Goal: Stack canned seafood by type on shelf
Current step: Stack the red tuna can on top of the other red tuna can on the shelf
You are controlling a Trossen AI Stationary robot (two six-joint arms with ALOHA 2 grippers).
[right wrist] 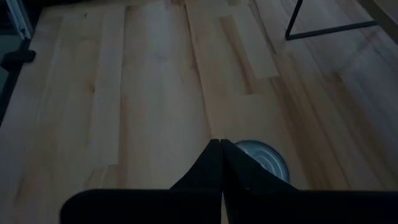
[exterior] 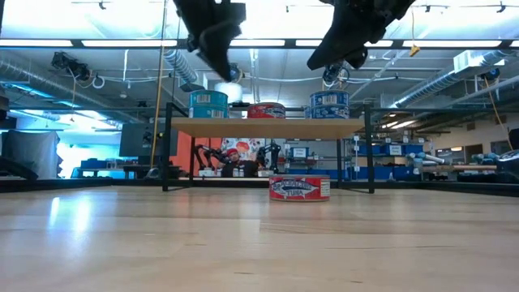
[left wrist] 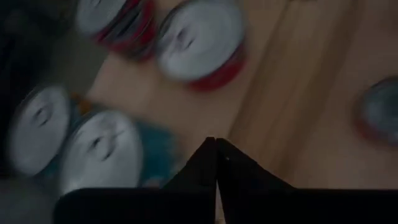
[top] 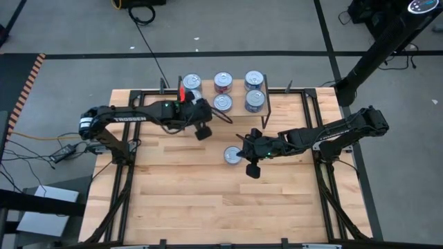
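Observation:
The shelf (top: pixel 239 93) stands at the table's far middle with canned seafood on its wooden top. From left to right there are blue tins (exterior: pixel 208 104), red tins (exterior: pixel 266 110) and dark-blue tins (exterior: pixel 328 104). One more red tin (top: pixel 233 155) sits alone on the table in front of the shelf (exterior: pixel 299 188). My left gripper (top: pixel 203 129) hangs shut in the air just in front of the shelf's left half (left wrist: pixel 216 155), holding nothing. My right gripper (top: pixel 246 160) hovers shut above and beside the lone tin (right wrist: pixel 264 158), well clear of it (exterior: pixel 320 63).
The shelf's thin black legs (exterior: pixel 369 154) stand at its left and right ends. Bare wooden tabletop (top: pixel 208 200) stretches toward the near edge. Black frame rails (top: pixel 124 187) run along both sides of the table.

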